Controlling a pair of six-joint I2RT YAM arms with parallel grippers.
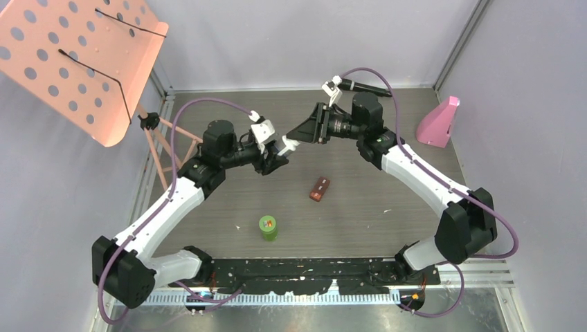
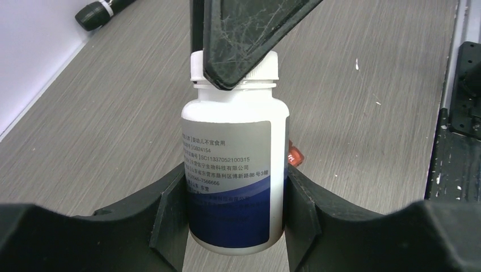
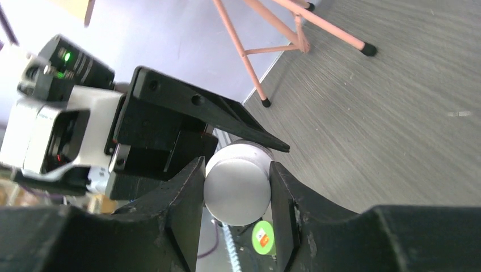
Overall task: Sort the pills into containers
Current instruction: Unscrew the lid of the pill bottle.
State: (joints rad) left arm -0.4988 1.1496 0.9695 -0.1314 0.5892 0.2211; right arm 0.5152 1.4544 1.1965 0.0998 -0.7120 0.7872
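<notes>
A white bottle with a blue-and-white printed label hangs above the table, and my left gripper is shut on its lower body. My right gripper comes from the opposite side, both jaws pressed against the bottle's white cap. In the top view the two grippers meet at the bottle over the middle of the table. The green-lidded bottle stands upright near the front. The small brown case lies to its right. No pills show in any view.
A pink perforated stand on thin legs fills the back left corner. A pink wedge-shaped object sits at the back right. A black microphone lies by the back wall.
</notes>
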